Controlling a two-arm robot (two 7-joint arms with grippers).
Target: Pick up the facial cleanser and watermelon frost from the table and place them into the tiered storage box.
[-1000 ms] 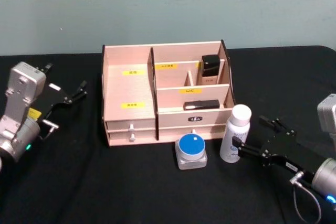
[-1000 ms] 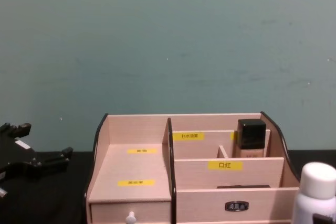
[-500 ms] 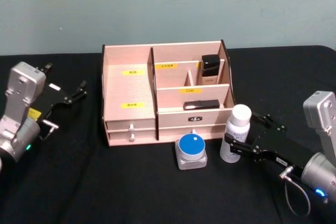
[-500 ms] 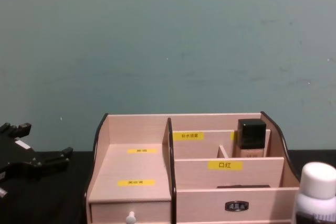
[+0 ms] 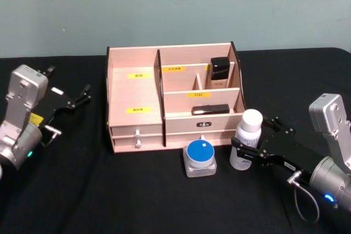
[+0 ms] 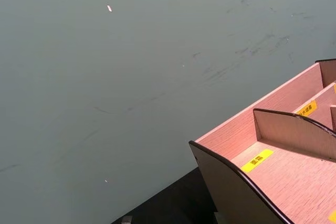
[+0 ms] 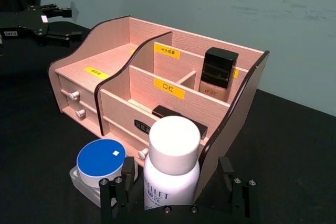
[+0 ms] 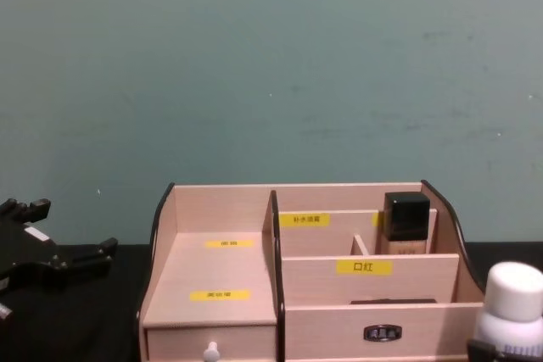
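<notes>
A white bottle with a white cap, the facial cleanser [image 5: 246, 140] [image 7: 171, 166] [image 8: 507, 304], stands on the black table just right of the tiered storage box [image 5: 134, 94] [image 7: 105, 61] [image 8: 221, 277]. My right gripper [image 5: 252, 135] [image 7: 176, 190] is open, one finger on each side of the bottle's lower body. A small clear jar with a blue lid, the watermelon frost [image 5: 200, 156] [image 7: 101, 161], sits in front of the box, left of the bottle. My left gripper [image 5: 68, 83] [image 8: 75, 226] rests open at the far left, away from the box.
A black-capped cosmetic bottle [image 5: 219, 72] [image 7: 218, 74] stands in the box's back right compartment. A flat black item [image 5: 210, 109] lies in the front right one. The left tiers [image 6: 283, 177] hold nothing. Black tabletop spreads all around; a teal wall is behind.
My right gripper has slid left toward the box, bringing its open fingers around the white bottle. The left arm, jar and bottle have stayed put.
</notes>
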